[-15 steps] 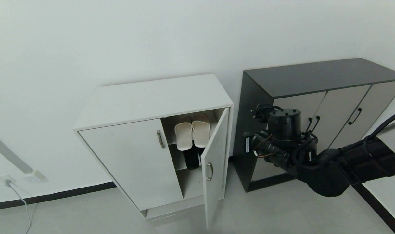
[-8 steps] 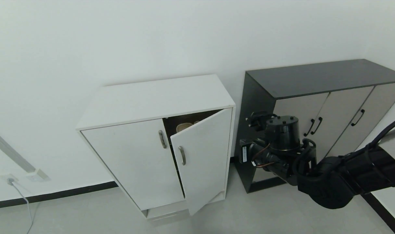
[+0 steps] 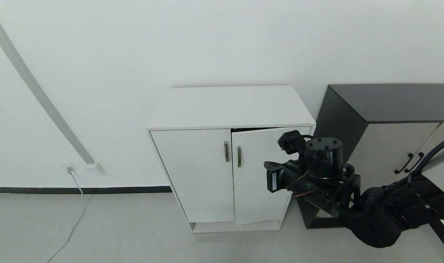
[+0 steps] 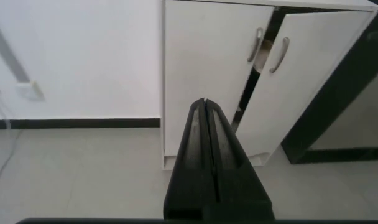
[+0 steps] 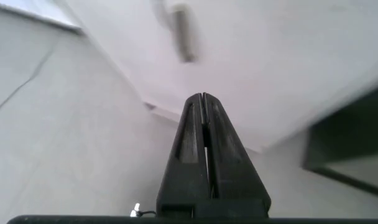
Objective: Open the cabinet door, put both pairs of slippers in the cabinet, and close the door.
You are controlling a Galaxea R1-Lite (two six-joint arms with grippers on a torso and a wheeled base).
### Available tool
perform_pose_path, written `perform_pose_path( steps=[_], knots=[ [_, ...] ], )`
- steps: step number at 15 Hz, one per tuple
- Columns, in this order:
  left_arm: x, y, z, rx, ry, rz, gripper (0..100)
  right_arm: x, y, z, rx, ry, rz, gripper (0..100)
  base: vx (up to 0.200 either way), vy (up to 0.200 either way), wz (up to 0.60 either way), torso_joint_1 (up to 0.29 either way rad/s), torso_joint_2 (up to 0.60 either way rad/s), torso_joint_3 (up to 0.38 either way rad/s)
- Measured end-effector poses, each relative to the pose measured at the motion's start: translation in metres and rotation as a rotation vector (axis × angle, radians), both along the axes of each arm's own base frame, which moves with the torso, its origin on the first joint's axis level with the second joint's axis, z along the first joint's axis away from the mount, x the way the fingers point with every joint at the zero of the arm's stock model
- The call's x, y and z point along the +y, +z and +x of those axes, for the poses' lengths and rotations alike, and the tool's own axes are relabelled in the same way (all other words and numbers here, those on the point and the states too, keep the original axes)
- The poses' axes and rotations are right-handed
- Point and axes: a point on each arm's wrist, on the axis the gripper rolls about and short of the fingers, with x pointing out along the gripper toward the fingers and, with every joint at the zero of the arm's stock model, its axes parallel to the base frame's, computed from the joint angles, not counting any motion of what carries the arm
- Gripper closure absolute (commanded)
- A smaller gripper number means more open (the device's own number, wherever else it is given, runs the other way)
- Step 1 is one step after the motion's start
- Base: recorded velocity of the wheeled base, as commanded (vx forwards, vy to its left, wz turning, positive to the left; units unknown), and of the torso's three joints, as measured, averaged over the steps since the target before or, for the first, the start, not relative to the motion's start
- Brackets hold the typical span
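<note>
Right gripper (image 5: 204, 99) is facing the right door (image 3: 256, 175), jaws together, empty: likely a blunt pusher. Door is hanging slightly ajar; slippers (image 4: 261, 56) are sitting inside the cabinet (image 3: 229, 106). Left gripper (image 4: 204, 106) is idling, jaws together.

Bright, even light (soft shadows)

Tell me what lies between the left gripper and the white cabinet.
Only bare floor. In the left wrist view the shut left gripper points toward the white cabinet, whose right door stands slightly ajar.
</note>
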Motion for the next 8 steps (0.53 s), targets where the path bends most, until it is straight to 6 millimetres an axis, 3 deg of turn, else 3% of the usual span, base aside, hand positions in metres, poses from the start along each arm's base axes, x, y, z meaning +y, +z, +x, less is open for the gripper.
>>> perform_pose_path(
  steps=[7, 8],
  knots=[
    [0.000, 0.000, 0.000, 0.001, -0.001, 0.000, 100, -0.011, -0.028, -0.022, -0.005, 0.153, -0.014, 100, 0.000, 0.000, 0.00, 0.000, 0.00, 0.000],
    [0.000, 0.000, 0.000, 0.001, -0.001, 0.000, 100, -0.012, -0.032, -0.025, -0.012, 0.162, -0.021, 100, 0.200, 0.000, 0.00, -0.002, 0.00, -0.002]
  ],
)
